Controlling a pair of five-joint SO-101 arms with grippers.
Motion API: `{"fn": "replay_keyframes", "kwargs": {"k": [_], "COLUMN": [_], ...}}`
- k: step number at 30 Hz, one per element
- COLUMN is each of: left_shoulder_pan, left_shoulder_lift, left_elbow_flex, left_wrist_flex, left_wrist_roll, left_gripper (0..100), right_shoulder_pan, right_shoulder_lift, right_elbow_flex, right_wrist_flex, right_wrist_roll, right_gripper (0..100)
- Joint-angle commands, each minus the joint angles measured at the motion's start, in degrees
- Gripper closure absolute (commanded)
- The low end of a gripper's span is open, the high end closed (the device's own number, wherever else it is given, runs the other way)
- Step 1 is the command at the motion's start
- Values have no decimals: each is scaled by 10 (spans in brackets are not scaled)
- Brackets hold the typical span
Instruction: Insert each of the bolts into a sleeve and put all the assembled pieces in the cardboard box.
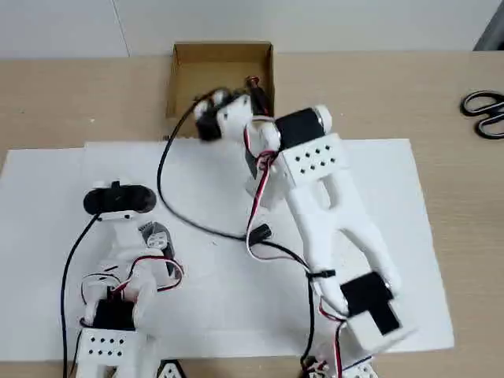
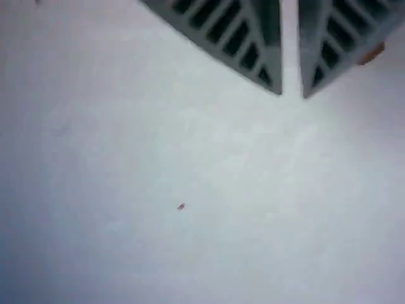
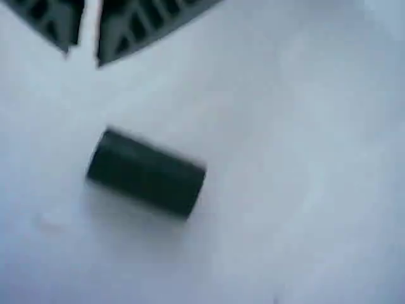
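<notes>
Since the sleeve (image 3: 145, 172) is lying on its side on the white paper (image 1: 47, 181), just beside my right claw (image 3: 82, 56), I reckon that arm is parked over it for a pickup. The claw is nearly closed, only a thin slit between the 2 ribbed grey fingers, with nothing in it, so it'd have to spread before getting around the thing. The sleeve is a short dark cylinder, matte, maybe rubber or plastic, smooth and round, so my guess is it rolls if I nudge it off-centre. The right arm (image 1: 331, 205) is stretched toward the cardboard box (image 1: 206, 72) at the far side of the desk (image 1: 79, 94), which makes sense since finished pieces go there. The box is plain brown card with an open top. My left claw (image 2: 291, 94) hangs over bare paper, same story: almost shut, holding nothing, probably just parked out of the way. The paper looks flat and slick, so not much grip under the sleeve. Scissors (image 1: 484, 110) sit near the desk's edge, well apart
</notes>
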Motion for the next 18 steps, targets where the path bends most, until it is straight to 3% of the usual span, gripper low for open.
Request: {"fn": "replay_keyframes", "kwargs": {"k": [1,9,12,18], "left_shoulder_pan": [-3,-40,-48,-49], "left_shoulder_lift": [-7,-7,-7,-7], "left_elbow_flex": [-4,-4,-4,-4], "left_wrist_flex": [-4,-4,-4,-5], "left_wrist_roll": [-8,-10,-11,-11], "left_gripper": [995,995,995,995], "right_shoulder_pan": [7,10,9,10], "right_shoulder_lift": [-58,-108,-109,-109], "right_elbow_flex": [62,153,155,177], "right_wrist_flex": [3,-22,-28,-46], "right_wrist_roll": [100,349,397,447], "right_gripper": [980,979,969,827]}}
